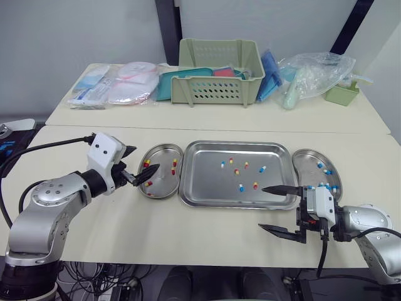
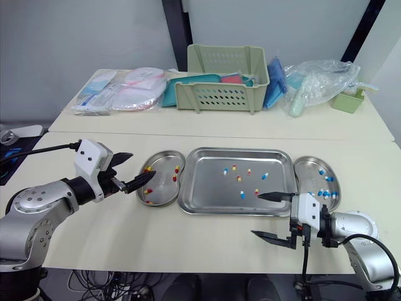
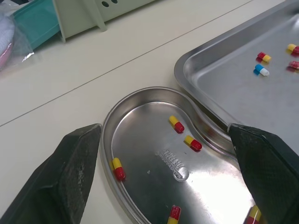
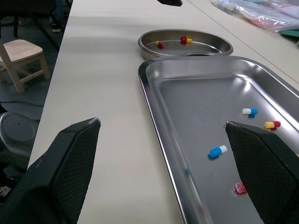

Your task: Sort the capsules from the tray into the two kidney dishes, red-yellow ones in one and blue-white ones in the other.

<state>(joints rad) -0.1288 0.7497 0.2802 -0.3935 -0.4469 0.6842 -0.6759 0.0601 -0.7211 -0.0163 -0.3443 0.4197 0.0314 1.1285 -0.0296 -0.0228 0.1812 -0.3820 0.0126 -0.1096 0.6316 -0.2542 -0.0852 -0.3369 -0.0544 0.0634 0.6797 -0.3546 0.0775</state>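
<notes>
Head view: the tray (image 1: 207,188) sits centre frame on the table (image 1: 125,219), with capsules (image 1: 240,187) scattered mid-pan, their long axes pointing every way. The left kidney dish (image 1: 164,157) holds red-yellow ones, the right kidney dish (image 1: 306,160) blue-white. The left tool (image 1: 146,158) hangs wide open and empty over the left dish. The right tool (image 1: 262,207) — equally wide, empty — has one finger over the tray's lower-right rim.

Left wrist view: red-yellow capsules lie loose in the dish between the spread fingers (image 3: 70,172).

Right wrist view: a blue-white capsule (image 4: 217,151) lies second nearest, long axis roughly across the tray. It looks light, smooth and apt to skid on steel, I judge — pinch it across its waist.
</notes>
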